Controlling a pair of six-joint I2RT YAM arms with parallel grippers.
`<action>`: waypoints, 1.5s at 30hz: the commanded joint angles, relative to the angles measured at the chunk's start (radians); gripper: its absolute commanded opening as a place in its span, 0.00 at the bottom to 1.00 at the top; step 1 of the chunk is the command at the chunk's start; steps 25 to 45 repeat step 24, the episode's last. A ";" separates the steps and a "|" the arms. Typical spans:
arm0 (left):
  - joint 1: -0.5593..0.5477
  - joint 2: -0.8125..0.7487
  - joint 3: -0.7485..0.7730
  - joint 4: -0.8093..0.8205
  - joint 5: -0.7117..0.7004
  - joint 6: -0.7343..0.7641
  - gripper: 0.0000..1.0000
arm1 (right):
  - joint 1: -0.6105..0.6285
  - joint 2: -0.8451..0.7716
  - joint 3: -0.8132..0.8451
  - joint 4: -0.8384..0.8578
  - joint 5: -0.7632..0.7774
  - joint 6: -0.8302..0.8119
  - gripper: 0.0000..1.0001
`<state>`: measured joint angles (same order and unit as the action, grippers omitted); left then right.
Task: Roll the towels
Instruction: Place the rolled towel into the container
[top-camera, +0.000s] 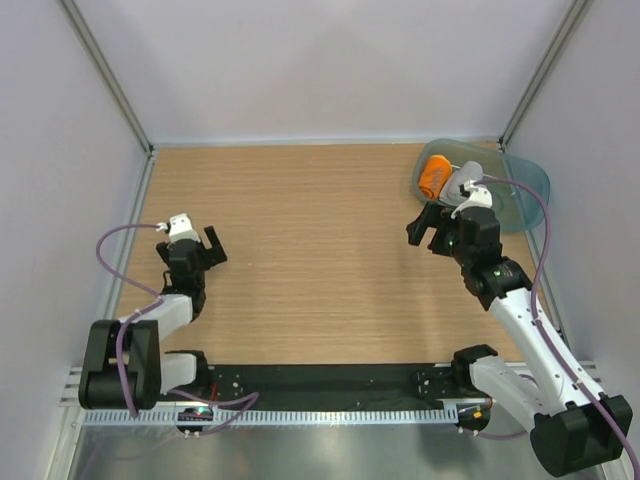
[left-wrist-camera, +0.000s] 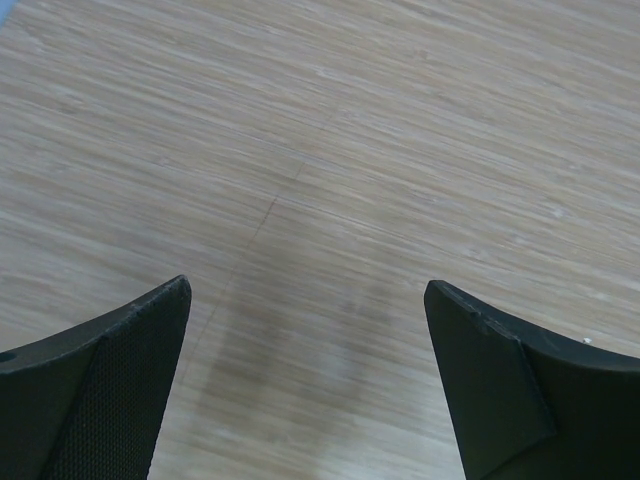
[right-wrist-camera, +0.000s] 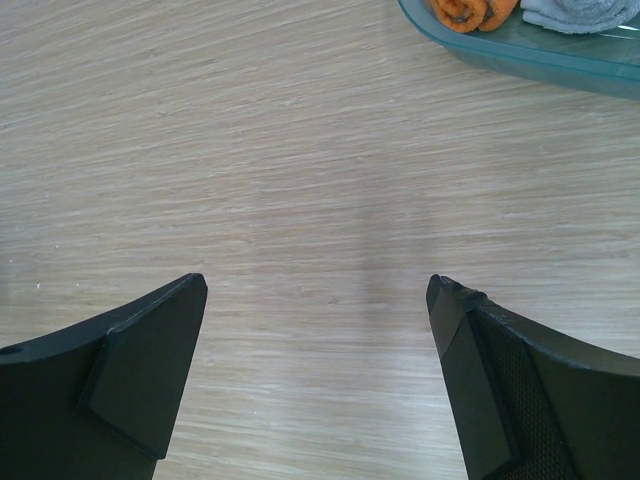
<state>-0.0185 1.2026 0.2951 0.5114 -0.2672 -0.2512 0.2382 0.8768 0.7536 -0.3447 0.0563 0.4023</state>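
Note:
Two rolled towels lie in the blue-green tub (top-camera: 528, 190) at the table's back right. One is the orange towel (top-camera: 434, 176), the other the light grey towel (top-camera: 466, 178), partly hidden behind my right wrist. In the right wrist view the orange towel (right-wrist-camera: 462, 12) and grey towel (right-wrist-camera: 580, 12) show at the top edge, inside the tub's rim (right-wrist-camera: 520, 55). My right gripper (top-camera: 432, 230) (right-wrist-camera: 316, 290) hangs open over bare wood just in front of the tub. My left gripper (top-camera: 192, 252) (left-wrist-camera: 307, 290) is open over bare wood at the left, holding nothing.
White walls with metal corner posts (top-camera: 112, 80) close in the wooden table (top-camera: 310, 250) on three sides. A black rail (top-camera: 320, 385) carrying the arm bases runs along the near edge. Purple cables (top-camera: 110, 245) loop beside each arm.

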 joint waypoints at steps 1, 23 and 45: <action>0.014 0.093 0.073 0.167 0.123 -0.011 1.00 | 0.006 -0.010 -0.002 0.055 0.014 -0.022 1.00; 0.011 0.282 0.006 0.512 0.160 0.125 1.00 | 0.006 -0.084 -0.034 0.072 0.049 -0.057 1.00; 0.009 0.284 0.006 0.512 0.160 0.125 1.00 | 0.006 -0.090 -0.036 0.073 0.062 -0.054 1.00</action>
